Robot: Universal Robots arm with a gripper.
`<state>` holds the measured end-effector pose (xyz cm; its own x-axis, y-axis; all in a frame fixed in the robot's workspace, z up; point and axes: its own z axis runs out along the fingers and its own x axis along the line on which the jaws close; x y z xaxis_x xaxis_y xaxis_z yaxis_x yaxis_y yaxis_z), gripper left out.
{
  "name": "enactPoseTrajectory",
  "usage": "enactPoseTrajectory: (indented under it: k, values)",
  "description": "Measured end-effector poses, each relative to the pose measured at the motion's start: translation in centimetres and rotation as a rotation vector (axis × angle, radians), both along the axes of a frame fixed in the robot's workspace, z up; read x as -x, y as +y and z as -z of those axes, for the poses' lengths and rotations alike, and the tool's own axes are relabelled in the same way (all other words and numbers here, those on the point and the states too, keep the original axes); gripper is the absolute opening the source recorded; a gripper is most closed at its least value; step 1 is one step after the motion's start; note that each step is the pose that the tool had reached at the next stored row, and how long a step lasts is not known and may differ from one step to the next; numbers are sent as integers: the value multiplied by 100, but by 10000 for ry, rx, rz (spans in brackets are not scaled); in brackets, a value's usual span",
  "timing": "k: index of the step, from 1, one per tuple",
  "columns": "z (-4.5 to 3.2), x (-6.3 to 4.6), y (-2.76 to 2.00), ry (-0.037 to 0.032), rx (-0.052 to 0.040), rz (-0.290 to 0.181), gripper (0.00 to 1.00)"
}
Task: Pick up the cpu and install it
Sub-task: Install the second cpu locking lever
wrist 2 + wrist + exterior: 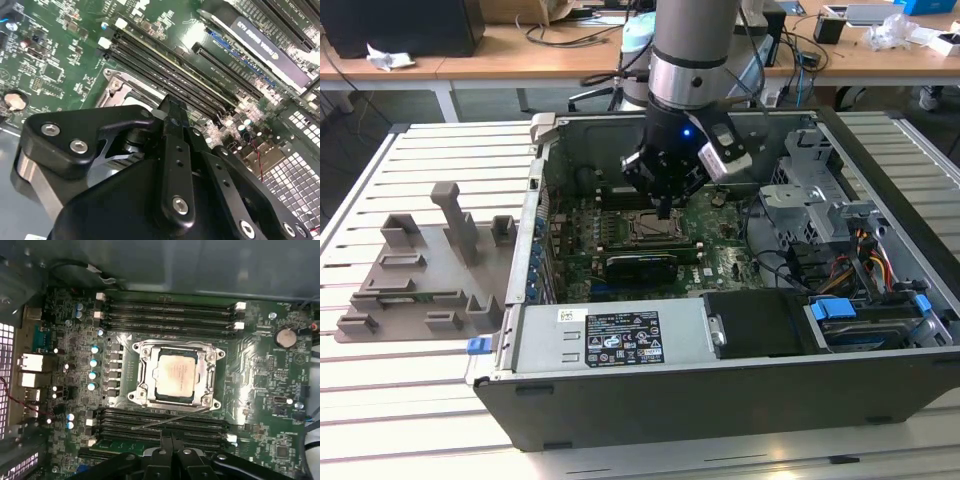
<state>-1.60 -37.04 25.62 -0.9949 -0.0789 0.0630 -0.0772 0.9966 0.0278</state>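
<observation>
The cpu [176, 376] lies flat inside the socket frame [175, 352] at the middle of the motherboard [260, 375] in the first wrist view, silvery top plate upward; faint print on that plate is too small to make out. Memory slots [170, 312] run along both long sides of the frame, and a thin wire lever [170, 418] crosses the slots on the gripper's side.

The gripper [665, 208] hangs just above the socket in the exterior view, inside the open computer case [720, 400]. In the second wrist view the fingers [172, 125] meet at the tips with nothing between them (closed and empty).

A white-labelled black sticker plate [622, 338] sits on the power supply at the case's near edge; its text is not legible. A black expansion card [270, 47] in the second wrist view carries pale lettering, also not legible.

The case rests on a slatted white table [430, 400]. A grey fixture [425, 270] stands on the slats at the exterior view's left. Wooden desks [520, 50] with cables stand behind. Drive cages [820, 190] and coloured wiring [870, 255] crowd the case at the exterior view's right.
</observation>
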Motion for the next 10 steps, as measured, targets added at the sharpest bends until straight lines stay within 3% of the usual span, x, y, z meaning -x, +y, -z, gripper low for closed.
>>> enactPoseTrajectory:
  k: [1, 2, 3, 10]
  values:
    - [171, 65, -14, 1, -205, 1, 11]
    - [289, 142, -15, 1, -204, 0, 11]
    - [330, 208, -15, 2, -204, -1, 11]
    - [408, 337, -16, 1, -287, -41, 11]
